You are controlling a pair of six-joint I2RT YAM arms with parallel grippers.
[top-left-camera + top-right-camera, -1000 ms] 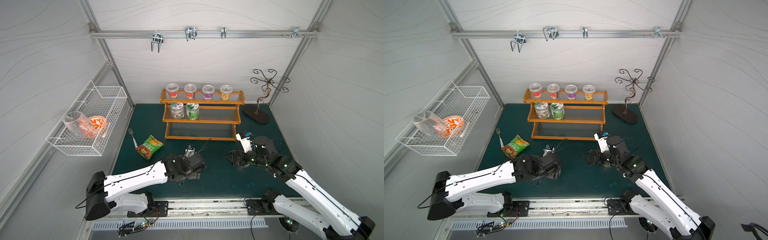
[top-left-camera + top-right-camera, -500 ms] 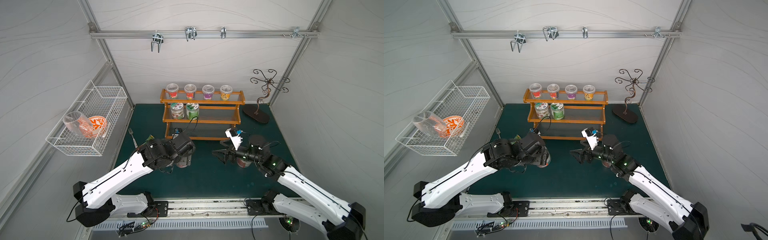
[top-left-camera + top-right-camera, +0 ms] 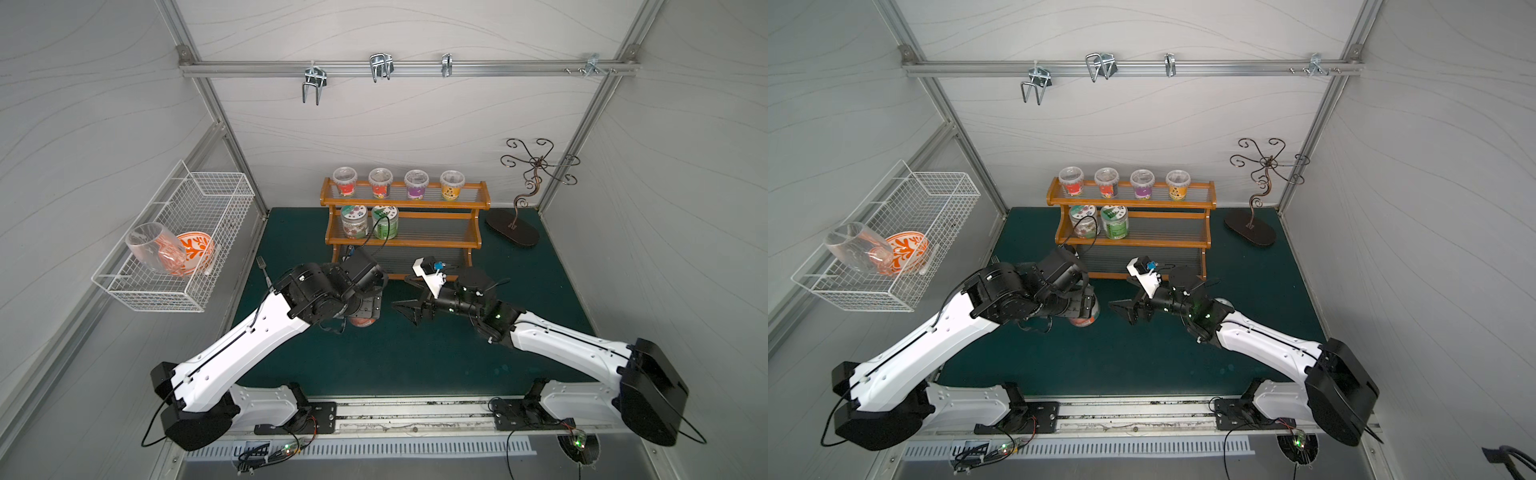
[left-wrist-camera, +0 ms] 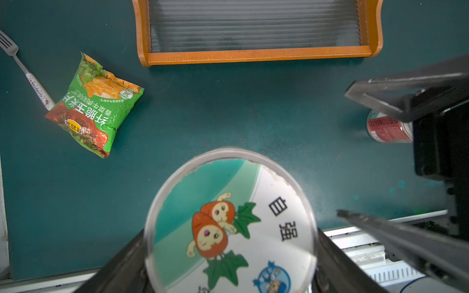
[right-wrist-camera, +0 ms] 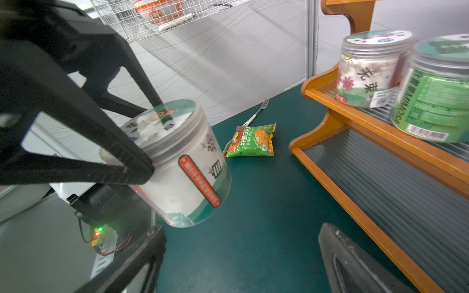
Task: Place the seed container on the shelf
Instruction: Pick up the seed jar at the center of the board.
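Nearest us, at the lower centre of a top view, the left tool (image 3: pixel 365 309) is clamped on the seed container (image 4: pixel 229 223), one jaw on either side just under the lid. The jar's long axis runs roughly upright, a little tilted in the right wrist view, and it looks clear of the counter (image 3: pixel 415 357). The right tool (image 3: pixel 405 297) stands just beside it to the right, spread wide and empty, so we judge the left arm the one to carry.

The shelf (image 3: pixel 415 242) lies straight beyond the jar, toward the top of the frame. Its lowest tier (image 4: pixel 253 28) is bare. The middle tier (image 3: pixel 436 232) holds two jars (image 3: pixel 354 222) at its left end, with the rest free. Four small cups (image 3: pixel 380 189) fill most of the top tier (image 3: pixel 473 195). The snack packet (image 4: pixel 96 111) and fork (image 4: pixel 25 73) lie off to the left, out of the path, we think.
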